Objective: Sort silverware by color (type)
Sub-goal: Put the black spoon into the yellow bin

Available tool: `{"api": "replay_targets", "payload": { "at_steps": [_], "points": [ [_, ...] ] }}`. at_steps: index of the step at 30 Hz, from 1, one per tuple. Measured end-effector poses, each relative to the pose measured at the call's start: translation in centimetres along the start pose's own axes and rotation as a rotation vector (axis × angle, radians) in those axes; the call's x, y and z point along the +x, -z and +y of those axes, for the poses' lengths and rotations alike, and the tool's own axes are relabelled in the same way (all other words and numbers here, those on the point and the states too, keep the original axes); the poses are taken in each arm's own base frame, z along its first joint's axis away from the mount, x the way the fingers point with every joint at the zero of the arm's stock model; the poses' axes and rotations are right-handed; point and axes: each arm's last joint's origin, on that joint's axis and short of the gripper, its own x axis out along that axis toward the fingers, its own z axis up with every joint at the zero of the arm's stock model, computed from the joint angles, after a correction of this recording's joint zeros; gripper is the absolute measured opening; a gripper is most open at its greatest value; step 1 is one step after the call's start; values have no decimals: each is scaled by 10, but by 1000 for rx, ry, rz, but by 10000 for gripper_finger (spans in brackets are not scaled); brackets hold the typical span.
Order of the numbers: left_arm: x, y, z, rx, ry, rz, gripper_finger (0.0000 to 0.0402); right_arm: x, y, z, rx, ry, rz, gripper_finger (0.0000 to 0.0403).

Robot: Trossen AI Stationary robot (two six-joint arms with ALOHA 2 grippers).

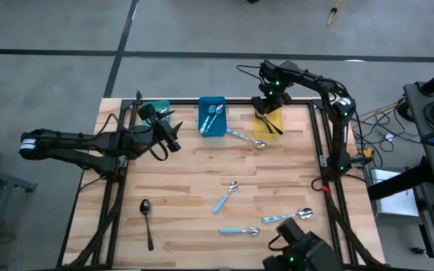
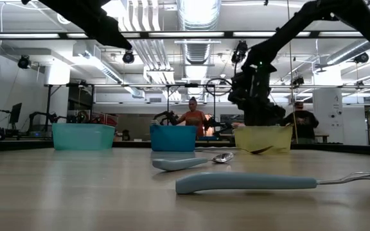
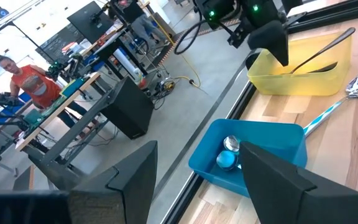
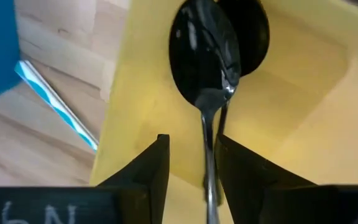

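Above the yellow plastic bin (image 1: 270, 123), at about one o'clock on the wooden table (image 1: 202, 177), the right gripper (image 4: 191, 163) is seen with its jaws parted a little either side of the thin stem of a dark, glossy all-black spoon (image 4: 205, 56); whether the stem is pinched or already freed cannot be told, and a second dark bowl is visible just behind the first inside the bin. The left gripper (image 3: 194, 174) is held with fingers apart and nothing between them near eleven o'clock, beside the teal plastic bin (image 1: 157, 111). In the blue plastic bin (image 1: 212, 117) at twelve o'clock, silver-bowled spoons with light-blue handles (image 1: 209, 113) are lying, and one more such spoon (image 1: 245, 138) is found on the wood just beside it. Three further blue-handled spoons (image 1: 227, 197) are scattered toward five o'clock, and a lone dark spoon (image 1: 147, 220) is left at seven o'clock. The spoons are judged to be light, stiff and smooth, so slipping and swivelling in a pinch is likely; a hold across the handle near its middle, where it lies flat on the table, is judged safest, the rounded bowl being too slick and curved. Sorting is judged to be partly done.
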Motion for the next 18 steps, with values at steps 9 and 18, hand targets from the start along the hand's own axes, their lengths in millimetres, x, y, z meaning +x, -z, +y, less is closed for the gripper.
{"api": "replay_targets", "payload": {
  "at_steps": [9,18],
  "points": [
    [0,0,0,0,0,0,208,-8,23,44,-151,259,-99,113],
    [0,0,0,2,1,2,207,14,29,55,-158,375,-42,113]
  ]
}}
